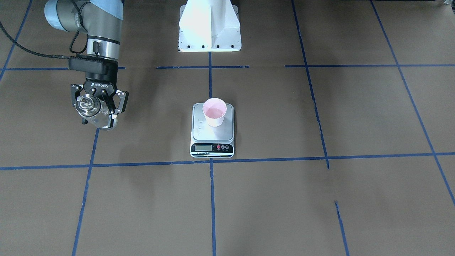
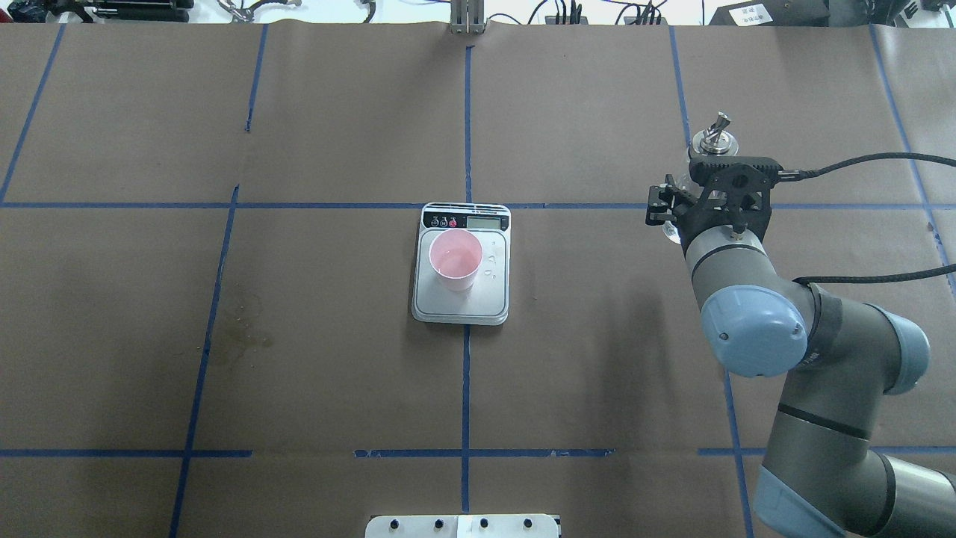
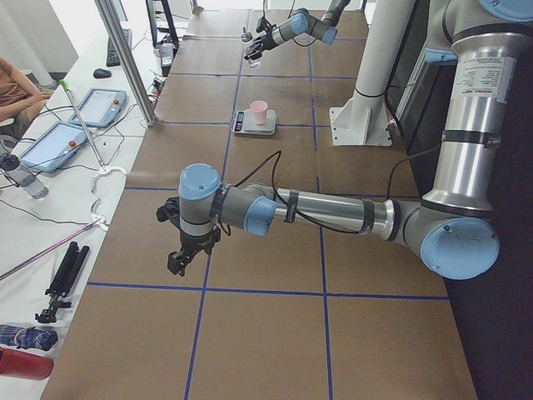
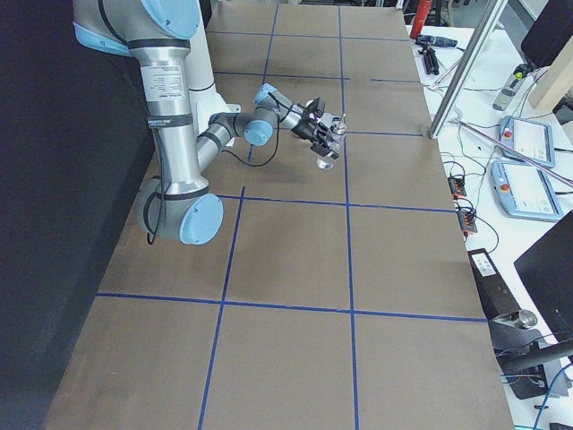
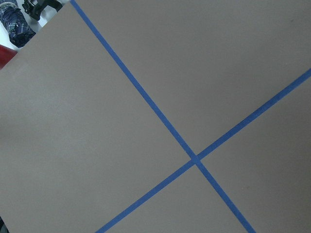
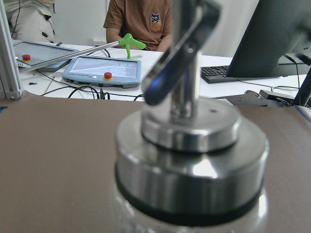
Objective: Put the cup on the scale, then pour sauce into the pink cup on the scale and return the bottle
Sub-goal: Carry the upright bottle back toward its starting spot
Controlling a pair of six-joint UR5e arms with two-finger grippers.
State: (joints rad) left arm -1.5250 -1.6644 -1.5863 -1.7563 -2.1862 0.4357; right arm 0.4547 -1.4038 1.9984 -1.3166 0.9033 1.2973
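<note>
Cup (image 2: 455,259) is up on the scale (image 2: 461,302), upright, sitting on the steel platform at the end nearest the display strip and a touch toward the robot's left, and there's a glossy level inside that looks like a shallow pool of sauce (image 1: 214,114). A few droplets (image 2: 491,263) are on the bare platform just beside the cup. The scale itself is at the middle of the table (image 2: 336,359), its display turned to the far edge, away from the robot. Over to the bottle (image 1: 93,112) now: it's well apart from the scale, out toward the table's right end, upright with its metal cap (image 2: 715,142) and spout on top. The right gripper (image 1: 99,118) has it, fingers (image 1: 120,103) closed around the clear glass body from either side; the base is off the table. The right wrist view is filled by that shiny cap, blurred and close, with a person in a brown shirt beyond the far edge. The left gripper (image 3: 177,263) hangs above the table near its left end, over blue tape lines (image 5: 194,159), and its fingers are open
</note>
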